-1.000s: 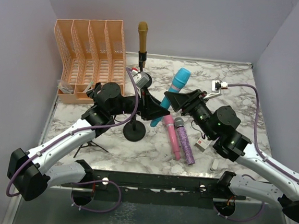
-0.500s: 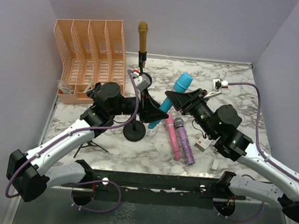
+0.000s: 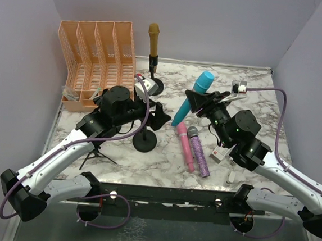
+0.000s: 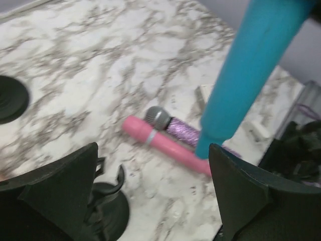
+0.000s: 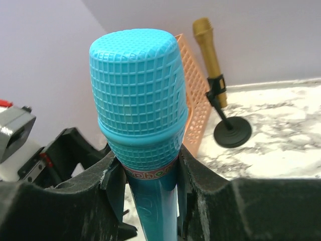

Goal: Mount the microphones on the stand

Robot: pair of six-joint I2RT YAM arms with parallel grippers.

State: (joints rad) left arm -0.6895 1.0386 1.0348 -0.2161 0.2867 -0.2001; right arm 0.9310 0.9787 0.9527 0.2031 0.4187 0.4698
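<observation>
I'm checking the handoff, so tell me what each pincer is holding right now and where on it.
The right pincer grips the cyan microphone just below its head. The left pincer is open and holds nothing.

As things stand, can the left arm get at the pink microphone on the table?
Probably yes. The left gripper has open jaws, and the pink microphone lies ahead uncovered; only the blue microphone, held by the right gripper, hangs nearby.

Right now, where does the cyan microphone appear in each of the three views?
Top external: cyan microphone, centre, slanted, held by the right gripper.
Left wrist, upper right, hanging diagonally.
Right wrist, centre, between the fingers.
Shared landmark: gold microphone on its stand; absent from left wrist.
</observation>
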